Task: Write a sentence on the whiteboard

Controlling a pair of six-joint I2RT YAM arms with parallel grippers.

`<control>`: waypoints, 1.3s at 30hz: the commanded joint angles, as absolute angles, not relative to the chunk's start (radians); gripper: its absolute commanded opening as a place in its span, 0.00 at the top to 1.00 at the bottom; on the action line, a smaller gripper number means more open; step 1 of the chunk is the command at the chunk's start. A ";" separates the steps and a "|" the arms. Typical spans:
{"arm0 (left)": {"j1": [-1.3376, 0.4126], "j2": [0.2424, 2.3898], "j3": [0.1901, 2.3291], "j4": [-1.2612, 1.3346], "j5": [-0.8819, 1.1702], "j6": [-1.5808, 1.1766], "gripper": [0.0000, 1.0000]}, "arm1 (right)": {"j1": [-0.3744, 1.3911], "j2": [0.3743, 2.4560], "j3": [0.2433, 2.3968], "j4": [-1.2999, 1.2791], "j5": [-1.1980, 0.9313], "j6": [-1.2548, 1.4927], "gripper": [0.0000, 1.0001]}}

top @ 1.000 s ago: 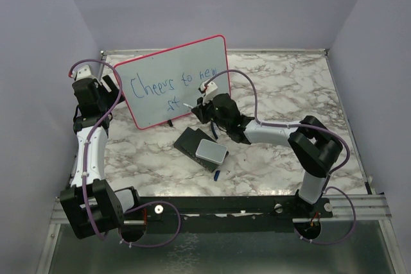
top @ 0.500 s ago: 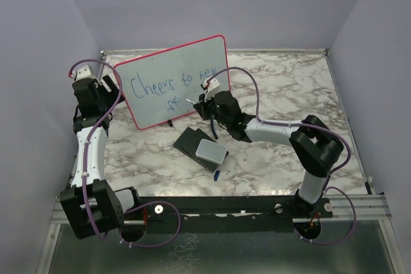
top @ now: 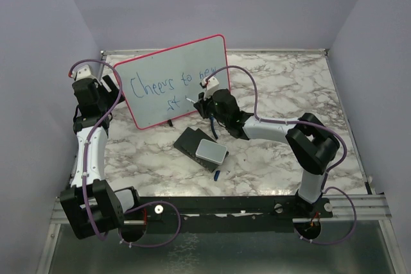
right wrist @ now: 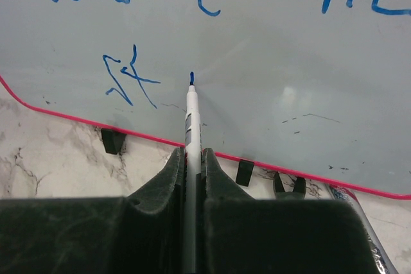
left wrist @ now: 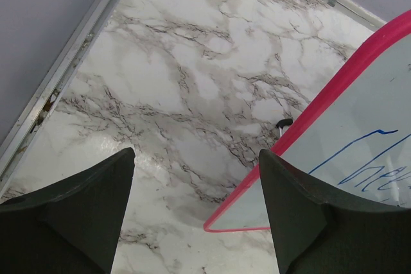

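Note:
The whiteboard [top: 173, 81] with its red-pink frame stands tilted on the marble table. Blue writing on it [top: 160, 85] reads "Cheers to new" with "st" below; the "st" also shows in the right wrist view [right wrist: 128, 80]. My right gripper [right wrist: 191, 158] is shut on a white marker [right wrist: 191, 133], whose blue tip touches the board just right of the "st". It shows in the top view [top: 204, 104] in front of the board's lower right part. My left gripper [left wrist: 196, 178] is open and empty beside the board's left edge.
A dark block with a grey-white pad [top: 203, 148] lies on the table in front of the board. A blue marker cap [top: 218, 174] lies near it. Black feet [right wrist: 113, 140] hold the board's lower edge. Walls close in the table on three sides.
My right gripper has moved the marker a little right, beside the "st". The left arm has not moved.

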State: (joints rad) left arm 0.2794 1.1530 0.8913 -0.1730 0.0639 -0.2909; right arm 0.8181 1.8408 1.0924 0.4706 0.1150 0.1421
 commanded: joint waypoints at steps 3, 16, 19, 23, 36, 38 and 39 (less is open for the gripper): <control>0.273 1.132 0.881 -0.163 0.095 -0.289 0.20 | 0.815 1.875 1.113 0.437 0.125 0.155 0.99; 0.273 1.132 0.881 -0.162 0.096 -0.289 0.20 | 0.815 1.875 1.118 0.493 0.086 0.155 0.99; 0.273 1.133 0.881 -0.161 0.096 -0.289 0.20 | 0.815 1.869 1.122 0.501 0.097 0.155 0.99; 0.273 1.133 0.881 -0.163 0.097 -0.290 0.20 | 0.815 1.859 1.119 0.512 0.123 0.152 0.99; 0.274 1.134 0.881 -0.161 0.100 -0.291 0.20 | 0.816 1.848 1.120 0.534 0.153 0.150 0.99; 0.273 1.134 0.881 -0.162 0.100 -0.290 0.20 | 0.815 1.846 1.120 0.535 0.161 0.150 0.99; 0.273 1.134 0.881 -0.162 0.100 -0.290 0.20 | 0.815 1.844 1.118 0.539 0.166 0.151 0.99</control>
